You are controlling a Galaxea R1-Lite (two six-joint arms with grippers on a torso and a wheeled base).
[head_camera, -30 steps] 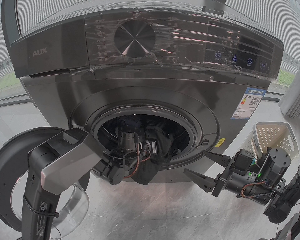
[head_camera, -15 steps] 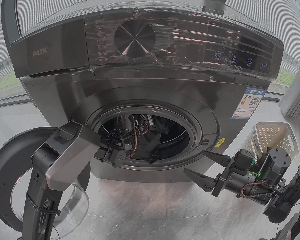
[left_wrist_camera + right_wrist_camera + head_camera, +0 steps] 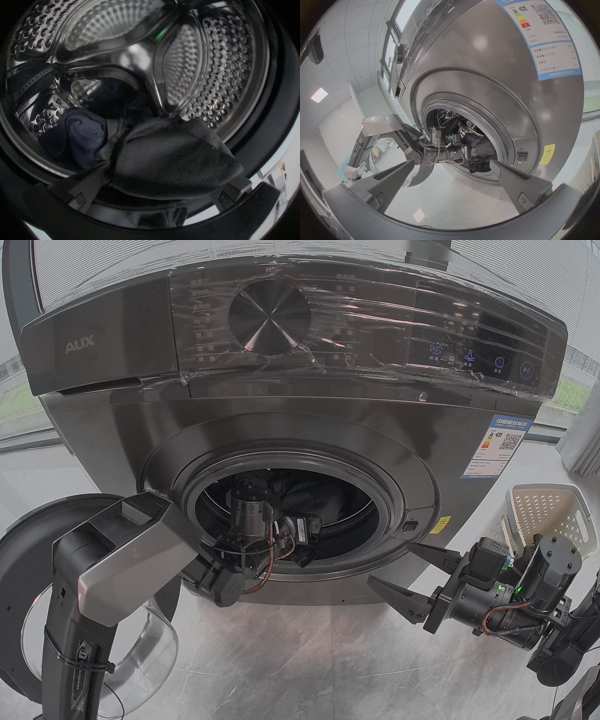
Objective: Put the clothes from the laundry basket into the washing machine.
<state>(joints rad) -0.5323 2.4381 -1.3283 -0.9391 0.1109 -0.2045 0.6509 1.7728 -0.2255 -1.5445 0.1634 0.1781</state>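
Observation:
The grey washing machine (image 3: 437,446) stands with its round door (image 3: 25,565) swung open to the left. My left gripper (image 3: 312,539) sits in the drum mouth. Its jaws are spread wide in the left wrist view, where a black garment (image 3: 175,162) lies across the left gripper (image 3: 165,179) at the drum's lip. A navy garment (image 3: 78,134) rests deeper in the steel drum (image 3: 218,72). My right gripper (image 3: 390,564) hangs open and holds nothing, low in front of the machine's right side. The white laundry basket (image 3: 550,515) stands behind the right arm.
Pale tiled floor (image 3: 325,665) stretches in front of the machine. The open door's glass bowl (image 3: 147,646) juts out at lower left beside my left arm. A window wall runs behind the machine.
A second ago the black garment hung from my left gripper over the door rim. The arm pushed it into the drum, then drew back a little; the garment now lies inside.

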